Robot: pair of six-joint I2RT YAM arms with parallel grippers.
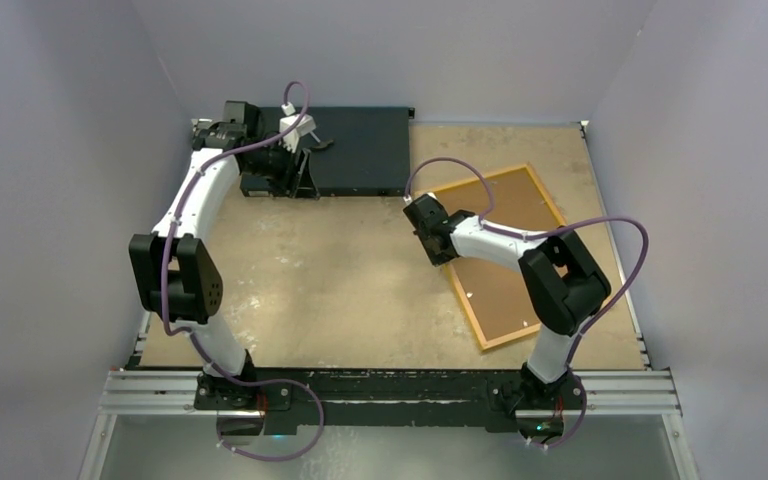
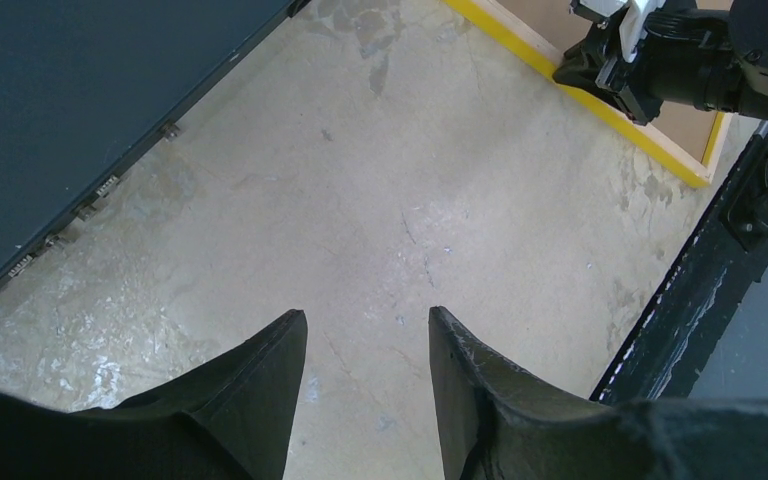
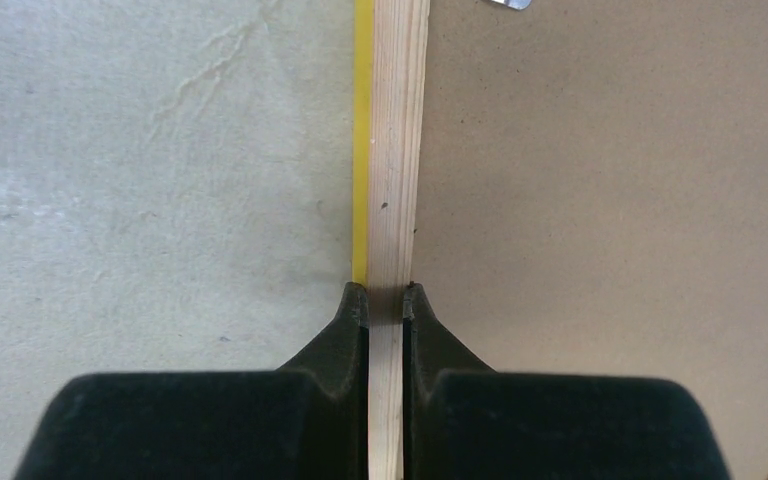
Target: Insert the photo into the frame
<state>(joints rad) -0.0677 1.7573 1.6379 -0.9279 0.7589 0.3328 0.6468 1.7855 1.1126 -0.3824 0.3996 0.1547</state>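
On the top view, the frame (image 1: 520,195) lies back-up at the right of the table (image 1: 340,280), skewed, brown backing board (image 1: 505,290) showing. The right gripper (image 1: 438,245) sits on its left rail. The left gripper (image 1: 295,170) is far left by the black box (image 1: 360,150), well apart from the frame. The photo is not visible in any view; can't say where it is.

Left wrist view: left gripper (image 2: 365,330) spread, nothing between the fingers (image 2: 260,380), bare table under it. Black box edge at upper left, yellow frame edge at upper right with the right gripper (image 2: 610,65) on it.

Right wrist view: right gripper (image 3: 387,295) pressed together on the frame's (image 3: 395,150) bare wood rail, yellow face edge to the left, backing board (image 3: 610,200) to the right.

Risks, as I judge them: the pinch is thin and at one rail only, so a lift could let the frame pivot or slip out. The backing is still in place, so no photo goes in until it comes off. A drag could also skid the frame off the right table edge.
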